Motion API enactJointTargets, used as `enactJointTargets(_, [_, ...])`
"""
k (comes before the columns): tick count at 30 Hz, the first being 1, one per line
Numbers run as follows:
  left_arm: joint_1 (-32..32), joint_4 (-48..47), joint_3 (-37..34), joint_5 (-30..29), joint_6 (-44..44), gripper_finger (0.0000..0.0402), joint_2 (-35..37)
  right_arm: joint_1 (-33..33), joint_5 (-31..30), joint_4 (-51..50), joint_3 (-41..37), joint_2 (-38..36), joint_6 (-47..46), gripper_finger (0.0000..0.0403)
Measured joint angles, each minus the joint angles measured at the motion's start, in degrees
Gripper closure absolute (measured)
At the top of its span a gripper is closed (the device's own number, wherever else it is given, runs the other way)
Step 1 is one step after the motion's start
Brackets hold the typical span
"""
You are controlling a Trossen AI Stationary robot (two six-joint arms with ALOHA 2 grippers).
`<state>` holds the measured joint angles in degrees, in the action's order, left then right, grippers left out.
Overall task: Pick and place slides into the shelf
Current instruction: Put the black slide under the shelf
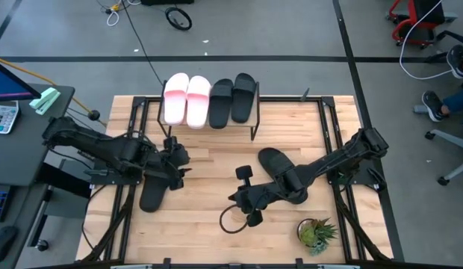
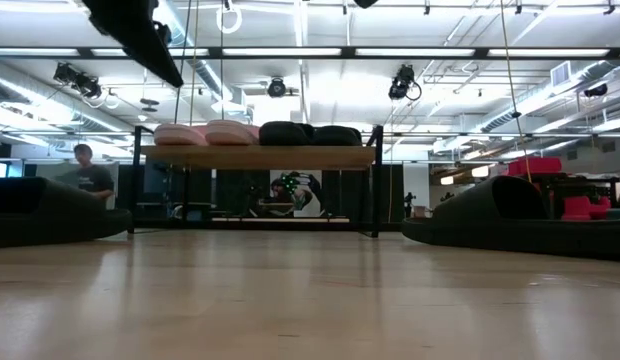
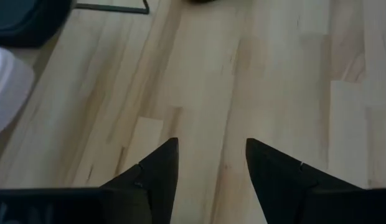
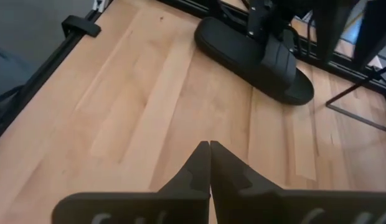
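Note:
Two pale pink slides (image 1: pixel 185 99) and two black slides (image 1: pixel 233 97) lie side by side on top of the shelf (image 2: pixel 258 157) at the table's far edge. A third black slide (image 1: pixel 151 196) lies flat on the table at the left, just nearer than my left gripper (image 1: pixel 181 163), which hangs open over bare wood (image 3: pixel 211 146). A fourth black slide (image 1: pixel 275 161) rests on the table at the right, partly hidden under my right arm. My right gripper (image 4: pixel 210 149) is shut and empty above the table's middle, pointing toward the left slide (image 4: pixel 255 59).
A small potted plant (image 1: pixel 316 233) stands near the table's front right corner. A dark cable loop (image 1: pixel 231 223) lies below my right gripper. Black frame rails (image 1: pixel 332 134) run along both sides of the table. Bare wood (image 1: pixel 216 161) lies between the grippers.

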<state>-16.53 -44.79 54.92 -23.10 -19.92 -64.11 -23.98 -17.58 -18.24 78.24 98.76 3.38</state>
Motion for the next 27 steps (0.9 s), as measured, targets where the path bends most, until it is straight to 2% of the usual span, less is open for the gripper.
enactJointTargets(4, [2.11,2.83,-3.04,0.08,4.35,0.0215,0.02,1.0,0.0,0.0,0.04,0.0,0.1,0.0398])
enactJointTargets(8, [2.8,-5.0,-4.9,2.58,0.79,0.0216,-0.01,2.13,0.02,-0.04,0.04,0.0,-0.98,0.0398])
enactJointTargets(11, [1.04,-13.73,-6.19,6.18,-4.29,0.0216,0.03,2.84,-0.02,-0.17,0.04,0.0,-2.18,0.0398])
enactJointTargets(13, [-0.55,-16.55,-8.37,6.55,-6.56,0.0216,0.01,3.22,0.0,-0.18,0.05,0.0,-2.24,0.0398])
enactJointTargets(21, [-6.18,-16.77,-17.95,6.17,-9.88,0.0216,0.03,4.06,0.02,-0.42,0.07,0.0,-2.26,0.0398])
enactJointTargets(27, [-8.66,-17.91,-17.42,5.92,-12.93,0.0216,0.01,4.0,0.07,-0.42,0.08,0.0,-2.02,0.0398])
